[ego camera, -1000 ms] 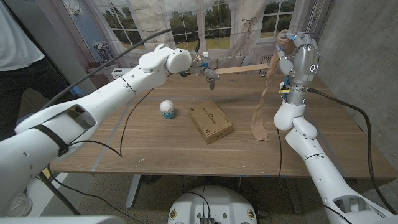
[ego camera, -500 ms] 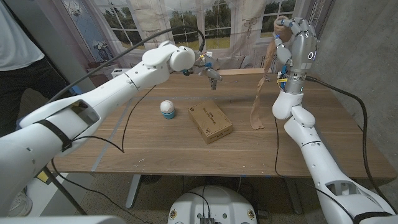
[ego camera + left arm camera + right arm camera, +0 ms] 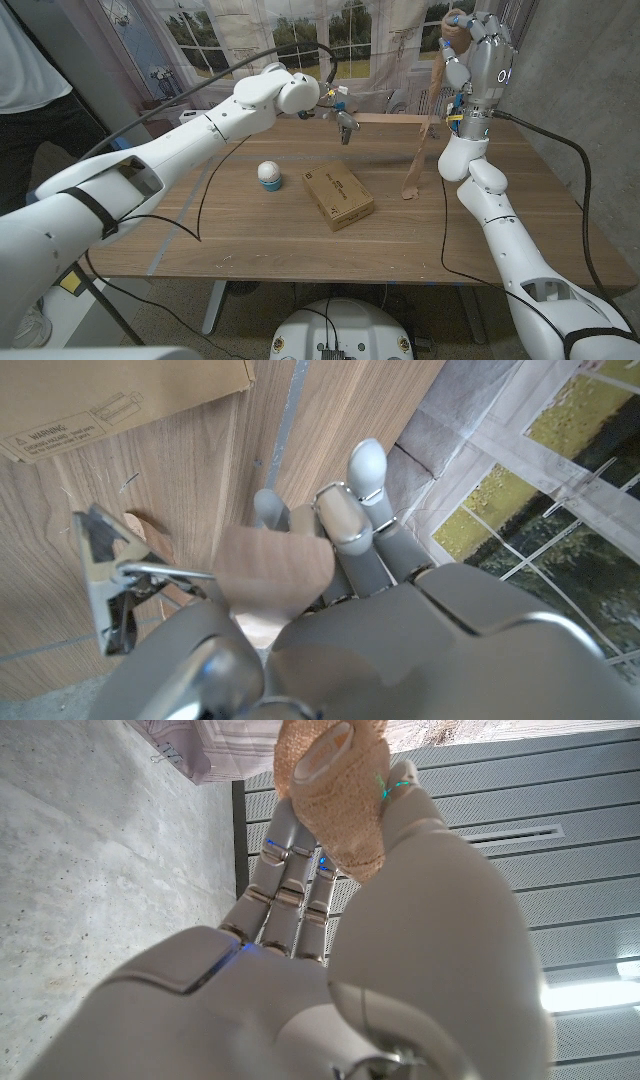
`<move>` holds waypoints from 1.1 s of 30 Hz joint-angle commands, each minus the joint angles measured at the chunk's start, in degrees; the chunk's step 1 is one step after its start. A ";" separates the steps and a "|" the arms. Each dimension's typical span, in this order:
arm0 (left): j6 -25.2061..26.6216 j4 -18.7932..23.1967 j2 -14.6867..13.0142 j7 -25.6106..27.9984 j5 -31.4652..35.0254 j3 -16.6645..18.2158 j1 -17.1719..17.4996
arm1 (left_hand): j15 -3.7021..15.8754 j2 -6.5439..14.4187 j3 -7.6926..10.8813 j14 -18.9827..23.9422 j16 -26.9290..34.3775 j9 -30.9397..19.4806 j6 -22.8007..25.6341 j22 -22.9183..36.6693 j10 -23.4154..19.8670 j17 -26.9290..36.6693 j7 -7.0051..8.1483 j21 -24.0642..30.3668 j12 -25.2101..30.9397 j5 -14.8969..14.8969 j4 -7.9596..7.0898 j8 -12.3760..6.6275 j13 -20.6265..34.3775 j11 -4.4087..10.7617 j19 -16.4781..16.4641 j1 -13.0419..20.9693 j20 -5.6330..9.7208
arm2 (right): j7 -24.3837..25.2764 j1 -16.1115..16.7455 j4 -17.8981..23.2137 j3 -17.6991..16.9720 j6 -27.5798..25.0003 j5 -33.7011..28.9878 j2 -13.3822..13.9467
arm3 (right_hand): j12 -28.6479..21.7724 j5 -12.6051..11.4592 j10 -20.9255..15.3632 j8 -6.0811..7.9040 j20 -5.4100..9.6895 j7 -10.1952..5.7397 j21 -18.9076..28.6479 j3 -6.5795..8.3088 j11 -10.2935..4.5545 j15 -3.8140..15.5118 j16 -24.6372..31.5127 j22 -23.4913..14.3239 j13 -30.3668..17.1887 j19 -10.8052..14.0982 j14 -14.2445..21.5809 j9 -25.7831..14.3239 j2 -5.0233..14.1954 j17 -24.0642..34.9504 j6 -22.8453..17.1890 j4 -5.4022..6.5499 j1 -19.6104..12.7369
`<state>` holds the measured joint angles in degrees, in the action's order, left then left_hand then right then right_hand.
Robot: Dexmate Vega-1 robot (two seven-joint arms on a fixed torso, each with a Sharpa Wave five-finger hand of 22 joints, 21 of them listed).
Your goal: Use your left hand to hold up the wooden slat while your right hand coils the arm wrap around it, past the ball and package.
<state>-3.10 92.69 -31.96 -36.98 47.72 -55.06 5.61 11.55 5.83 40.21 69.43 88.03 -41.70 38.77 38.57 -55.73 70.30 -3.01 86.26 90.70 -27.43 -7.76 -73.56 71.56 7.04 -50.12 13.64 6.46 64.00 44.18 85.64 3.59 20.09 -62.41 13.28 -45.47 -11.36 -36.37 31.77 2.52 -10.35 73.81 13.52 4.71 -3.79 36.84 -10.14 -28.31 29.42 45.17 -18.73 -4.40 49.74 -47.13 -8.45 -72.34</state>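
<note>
Fingers of your left hand (image 3: 340,120) are hiding much of the one slat (image 3: 385,117) they are gripping above the table (image 3: 250,230), while your right hand (image 3: 480,60) is pinching one wrap (image 3: 420,140) high, one ball (image 3: 269,175) and one package (image 3: 338,196) lying below.

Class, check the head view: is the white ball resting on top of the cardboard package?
No. The white ball sits on the table beside the package, apart from it.

Arms: glossy white rounded shells | left hand (image 3: 343,120): grey metal | right hand (image 3: 478,60): silver, blue lights | cables: black, along both arms
</note>
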 commanded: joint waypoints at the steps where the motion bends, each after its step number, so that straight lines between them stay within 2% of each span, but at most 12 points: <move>1: -3.66 -1.46 1.21 0.62 2.65 -0.97 -1.18 | 0.14 0.85 2.21 0.20 -0.16 -0.10 -0.96 -0.62 -0.12 -0.01 -1.62 0.03 0.18 0.06 -1.98 -0.35 0.11 0.21 0.01 -0.24 1.26 | 0.00 -3.22 0.33 1.07 -0.71 0.70 0.96 | -0.40 -1.45 -10.33 0.08 7.08 6.23 0.62 1.01 -7.83 16.74 -0.37 -0.09 -0.12 -0.31 15.54 -0.26 10.87 0.34 -6.90 0.98 -10.21; 14: -5.47 -2.71 2.01 1.22 3.67 -1.36 -1.81 | 0.14 0.76 2.31 0.25 -0.18 0.15 -1.18 -0.22 -0.13 0.00 -1.58 0.77 0.20 0.26 -1.96 -0.68 0.11 0.45 0.32 -0.41 1.36 | 0.00 -7.23 0.31 5.34 -4.13 2.83 4.23 | -0.21 -1.45 -10.47 -0.06 7.03 6.23 0.89 0.97 -7.90 16.75 -1.06 -0.08 -0.24 -0.49 15.87 -0.31 10.87 0.94 -7.01 0.97 -10.17; 26: -7.57 -3.83 2.27 2.59 4.02 -1.53 -2.29 | 0.15 0.65 2.38 0.19 -0.19 0.47 -1.22 -0.89 -0.09 0.00 -1.52 0.67 0.19 0.32 -1.90 -0.84 0.11 0.26 0.40 -0.47 1.37 | 0.00 -10.45 -1.13 8.39 -6.01 4.79 5.48 | 0.03 -1.46 -10.71 -0.20 7.02 6.17 1.12 0.91 -8.07 16.77 -1.66 -0.07 -0.18 -0.68 16.23 -0.35 10.84 1.50 -7.08 0.95 -10.13; 33: -8.50 -4.19 2.19 3.76 4.22 -1.47 -2.34 | 0.15 0.62 2.41 0.20 -0.19 0.54 -1.28 -0.90 -0.09 0.00 -1.51 0.79 0.19 0.34 -1.89 -0.93 0.11 0.32 0.51 -0.48 1.34 | 0.00 -14.15 -2.83 13.31 -7.19 7.93 7.93 | 0.10 -1.48 -10.57 -0.27 7.01 6.15 1.28 0.90 -8.02 16.76 -2.05 -0.07 -0.45 -0.76 16.41 -0.44 10.89 1.83 -7.06 0.97 -10.11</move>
<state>-9.81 89.15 -29.86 -34.80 51.60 -56.48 3.51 11.52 5.60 40.21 69.44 88.03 -41.13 38.75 37.51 -55.48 70.31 -2.99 86.69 90.70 -27.09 -7.76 -73.99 71.56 7.02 -50.13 13.40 6.46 64.00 34.46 84.63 11.42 14.77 -57.74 18.48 -45.19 -11.36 -36.40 31.12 2.46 -10.35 74.69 13.52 4.69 -3.89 34.94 -10.13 -28.29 28.74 45.28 -18.95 -4.40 51.34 -47.14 -8.45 -72.33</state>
